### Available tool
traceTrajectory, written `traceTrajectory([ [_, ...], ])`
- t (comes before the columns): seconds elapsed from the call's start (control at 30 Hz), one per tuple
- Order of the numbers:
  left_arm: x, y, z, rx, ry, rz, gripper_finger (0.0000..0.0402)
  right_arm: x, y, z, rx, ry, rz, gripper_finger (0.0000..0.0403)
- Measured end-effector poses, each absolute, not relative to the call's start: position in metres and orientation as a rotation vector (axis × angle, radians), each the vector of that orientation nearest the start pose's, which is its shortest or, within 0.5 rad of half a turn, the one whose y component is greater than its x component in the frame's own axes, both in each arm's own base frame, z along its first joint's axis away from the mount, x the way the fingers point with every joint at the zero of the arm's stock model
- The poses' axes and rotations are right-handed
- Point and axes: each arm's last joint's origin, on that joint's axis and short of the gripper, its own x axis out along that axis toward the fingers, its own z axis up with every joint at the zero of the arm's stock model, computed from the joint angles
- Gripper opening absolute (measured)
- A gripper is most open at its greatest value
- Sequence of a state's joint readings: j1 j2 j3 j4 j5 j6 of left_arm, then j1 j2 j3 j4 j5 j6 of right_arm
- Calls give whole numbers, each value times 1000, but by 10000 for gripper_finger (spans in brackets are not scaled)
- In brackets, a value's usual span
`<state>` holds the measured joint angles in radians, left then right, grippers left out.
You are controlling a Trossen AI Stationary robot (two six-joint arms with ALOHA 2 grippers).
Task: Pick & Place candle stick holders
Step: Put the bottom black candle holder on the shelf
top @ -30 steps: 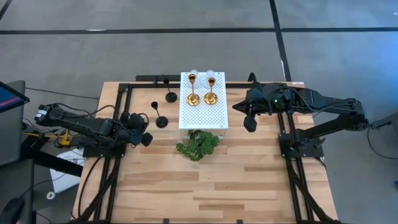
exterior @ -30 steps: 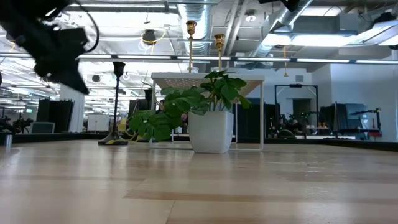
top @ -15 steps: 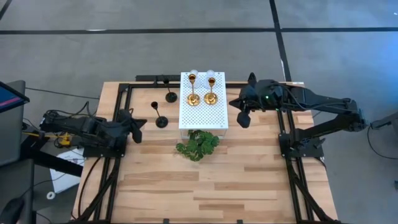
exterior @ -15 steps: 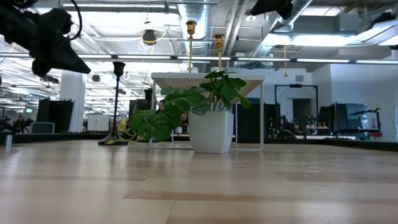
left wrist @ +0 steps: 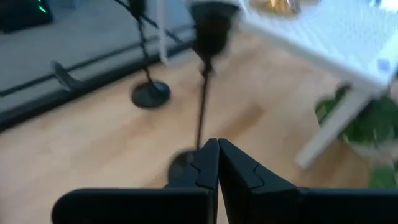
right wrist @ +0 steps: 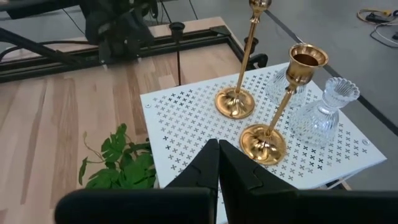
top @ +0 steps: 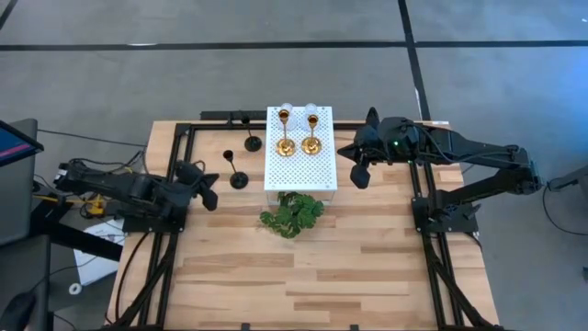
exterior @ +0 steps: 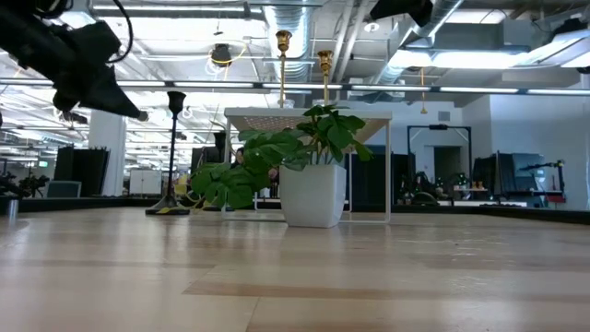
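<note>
Two gold holders (top: 285, 134) (top: 310, 134) and two clear glass holders (top: 286, 108) (top: 310, 108) stand upright on the white perforated stand (top: 300, 170). Two black holders stand on their round bases on the table left of the stand, one nearer (top: 238, 178) and one farther back (top: 252, 142). My left gripper (top: 211, 198) is shut and empty, above the table a little left of the nearer black holder (left wrist: 201, 106), pointing at it. My right gripper (top: 360, 176) is shut and empty, in the air right of the stand, facing the gold holders (right wrist: 264, 140).
A green leafy sprig in a white pot (top: 292, 213) stands just in front of the white stand. Dark metal frame rails (top: 175, 156) run along the table's left, right and far sides. Bare wood (top: 312, 276) fills the near half of the table.
My left gripper has tipped from pointing down to pointing slantwise toward the nearer black holder, drawing back left and then coming forward again. My right gripper has moved a little toward the white stand and up. No holder has moved.
</note>
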<state>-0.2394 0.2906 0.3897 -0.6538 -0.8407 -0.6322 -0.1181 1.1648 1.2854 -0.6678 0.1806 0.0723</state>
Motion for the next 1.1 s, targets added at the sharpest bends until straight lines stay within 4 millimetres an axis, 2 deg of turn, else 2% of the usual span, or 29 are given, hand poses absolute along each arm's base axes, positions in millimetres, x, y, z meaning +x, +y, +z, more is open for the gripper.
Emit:
traceTrajectory([
  [0.17,96,-3,212,-284,378,632,5,232,-33,385,49,539,-310,0],
  [0.3,107,-5,209,-228,336,590,5,232,-33,385,49,537,-310,0],
  [0.47,107,5,181,-297,315,639,4,232,-32,385,57,536,-282,0],
  [0.63,108,16,166,-421,219,553,4,233,-29,385,69,536,-248,0],
  [0.73,108,26,167,-411,143,565,4,233,-26,385,67,535,-235,0],
  [0.93,106,35,166,-431,164,537,4,234,-20,386,62,528,-215,0],
  [1.1,104,40,166,-392,157,604,5,234,-19,386,60,529,-210,0],
])
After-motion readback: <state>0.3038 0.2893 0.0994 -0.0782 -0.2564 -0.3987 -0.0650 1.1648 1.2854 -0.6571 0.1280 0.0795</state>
